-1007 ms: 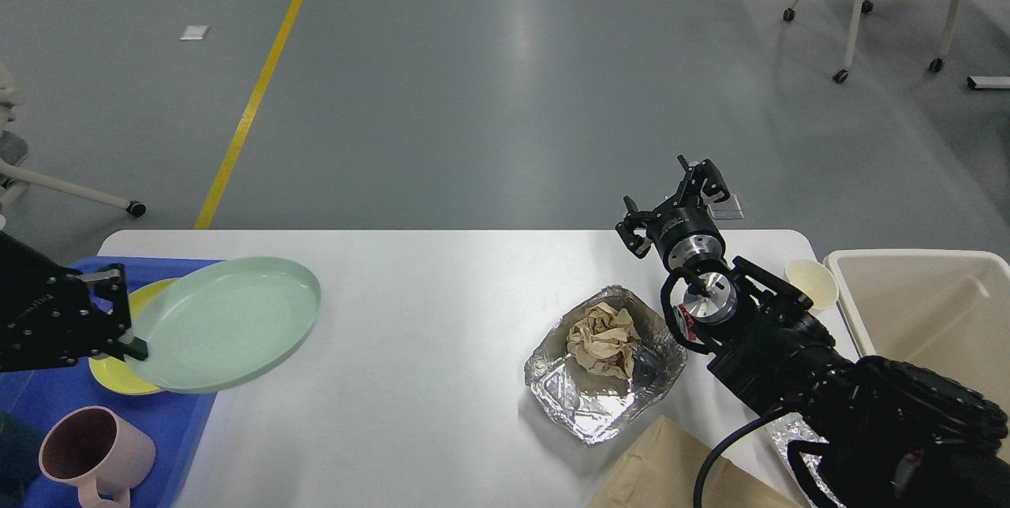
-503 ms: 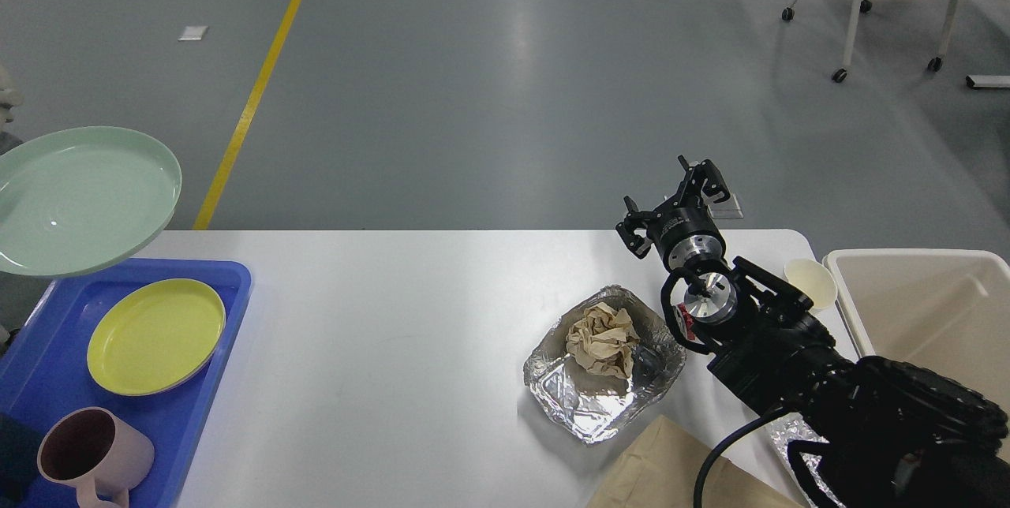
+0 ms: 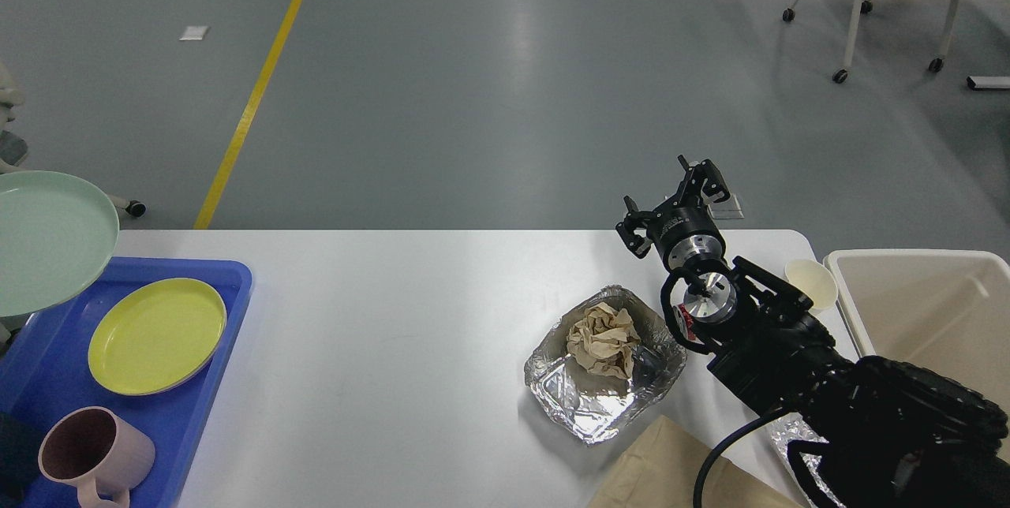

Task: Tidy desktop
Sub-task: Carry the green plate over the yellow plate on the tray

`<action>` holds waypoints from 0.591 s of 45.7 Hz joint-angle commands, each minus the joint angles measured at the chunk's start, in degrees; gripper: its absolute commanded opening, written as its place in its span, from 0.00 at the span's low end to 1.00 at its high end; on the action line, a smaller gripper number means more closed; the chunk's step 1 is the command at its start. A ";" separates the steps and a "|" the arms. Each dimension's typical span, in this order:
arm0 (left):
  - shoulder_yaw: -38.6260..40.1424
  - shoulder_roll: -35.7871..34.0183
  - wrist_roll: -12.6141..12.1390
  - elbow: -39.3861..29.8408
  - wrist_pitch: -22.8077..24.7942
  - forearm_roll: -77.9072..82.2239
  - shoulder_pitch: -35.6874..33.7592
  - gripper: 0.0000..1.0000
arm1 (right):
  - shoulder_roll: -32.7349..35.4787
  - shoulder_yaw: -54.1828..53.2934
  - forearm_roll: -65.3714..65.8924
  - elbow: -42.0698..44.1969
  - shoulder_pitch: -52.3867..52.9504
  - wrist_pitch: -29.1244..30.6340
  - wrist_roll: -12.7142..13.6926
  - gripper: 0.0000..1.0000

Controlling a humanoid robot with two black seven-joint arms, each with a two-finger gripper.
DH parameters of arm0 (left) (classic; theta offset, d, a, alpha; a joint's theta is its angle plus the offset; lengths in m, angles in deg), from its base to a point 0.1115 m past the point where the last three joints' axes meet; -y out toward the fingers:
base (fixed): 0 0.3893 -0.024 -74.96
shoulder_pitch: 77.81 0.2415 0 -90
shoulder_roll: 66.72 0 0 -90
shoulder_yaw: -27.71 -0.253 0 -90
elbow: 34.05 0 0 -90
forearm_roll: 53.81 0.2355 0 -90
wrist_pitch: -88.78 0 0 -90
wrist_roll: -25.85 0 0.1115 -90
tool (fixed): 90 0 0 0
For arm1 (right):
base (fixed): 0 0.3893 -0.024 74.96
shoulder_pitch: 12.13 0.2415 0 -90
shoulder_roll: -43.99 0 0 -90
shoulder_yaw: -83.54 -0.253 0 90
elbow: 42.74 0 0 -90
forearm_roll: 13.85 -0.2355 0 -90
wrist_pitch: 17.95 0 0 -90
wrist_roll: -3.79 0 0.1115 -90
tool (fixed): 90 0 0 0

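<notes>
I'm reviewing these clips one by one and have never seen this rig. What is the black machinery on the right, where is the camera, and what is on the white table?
The camera sits in the robot's head, looking forward and down. The black machinery is its right arm, ending in the right gripper, open and empty, above the desktop. The left gripper is out of view; a green plate hangs at the left edge, its holder unseen. A blue tray holds a yellow plate and pink mug. A foil tray holds crumpled paper. A paper cup stands beside a cream bin.
</notes>
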 commanded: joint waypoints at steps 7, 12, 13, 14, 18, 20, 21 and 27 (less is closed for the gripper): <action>18.90 0.02 -0.15 8.94 -0.49 -1.08 18.93 0.01 | -0.03 0.00 0.00 0.00 0.01 0.00 0.00 1.00; 26.72 0.28 -0.41 12.02 -0.40 -0.99 25.97 0.02 | -0.03 0.00 0.00 0.00 0.01 0.00 0.00 1.00; 28.13 0.28 -0.50 12.46 -0.40 -0.99 27.28 0.02 | -0.03 0.00 0.08 0.00 0.01 0.00 0.00 1.00; 29.53 0.28 -0.50 12.90 -0.40 -0.99 28.34 0.02 | 0.05 0.00 0.00 0.00 0.01 0.00 0.00 1.00; 36.65 0.28 -0.67 13.69 -0.40 -0.82 33.70 0.02 | -0.03 0.00 0.00 0.00 0.01 0.00 0.00 1.00; 39.12 0.28 -0.76 14.13 -0.40 -0.73 35.29 0.02 | -0.03 0.00 0.00 0.00 0.01 0.00 0.00 1.00; 40.26 0.28 -0.76 14.66 -0.40 -0.64 36.08 0.02 | -0.03 0.00 0.00 0.00 0.01 0.00 0.00 1.00; 45.54 0.98 -0.94 17.38 0.04 -0.47 39.68 0.02 | -0.03 0.00 0.00 0.00 0.01 0.00 0.00 1.00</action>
